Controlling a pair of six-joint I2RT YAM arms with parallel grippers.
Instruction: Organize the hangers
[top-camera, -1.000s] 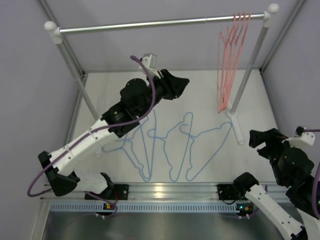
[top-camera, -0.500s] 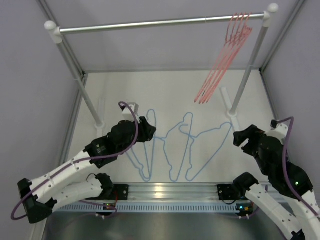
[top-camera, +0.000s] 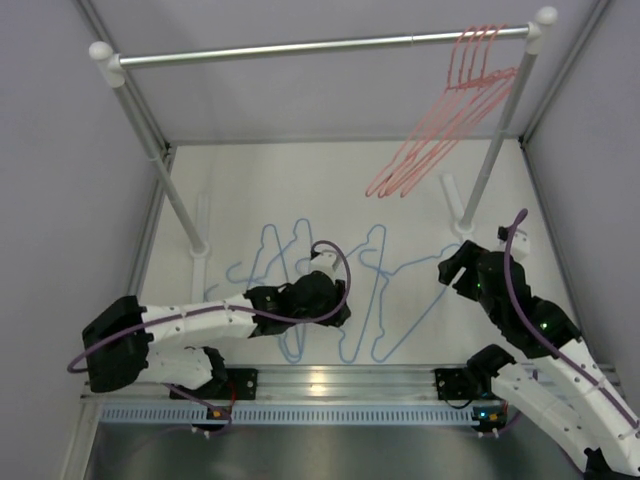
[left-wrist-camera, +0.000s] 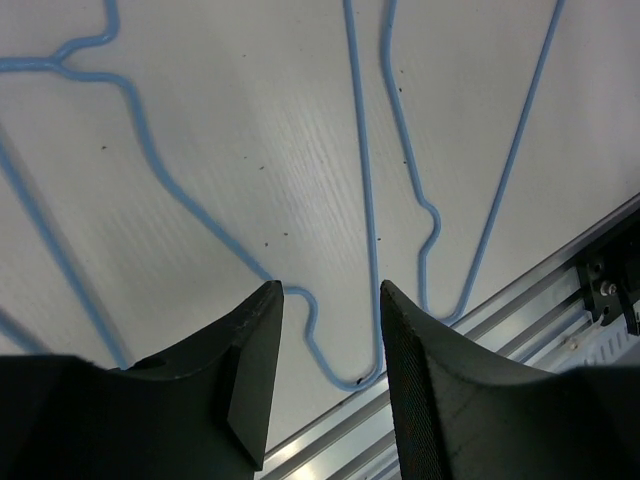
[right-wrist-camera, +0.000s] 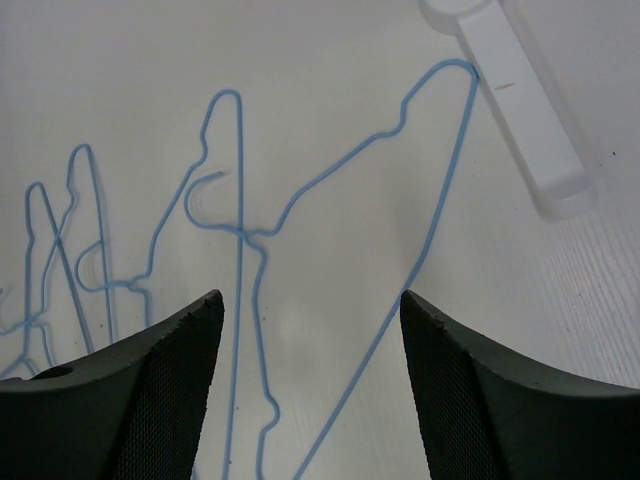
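We read the blue hangers (left-wrist-camera: 364, 200) as thin wire with a smooth coloured coating and a slight sheen; pink hangers (top-camera: 432, 142) look the same. Rail (top-camera: 300, 48): satin silver metal. Table (left-wrist-camera: 260, 130): white, matt, faint wood-grain texture. Rack foot (right-wrist-camera: 520, 90): smooth white plastic. Right gripper (right-wrist-camera: 310, 296) pads (right-wrist-camera: 470, 400): black matt plastic, fine mesh-like texture. Near-edge extrusion (top-camera: 330, 380): bright ribbed metal with glare.
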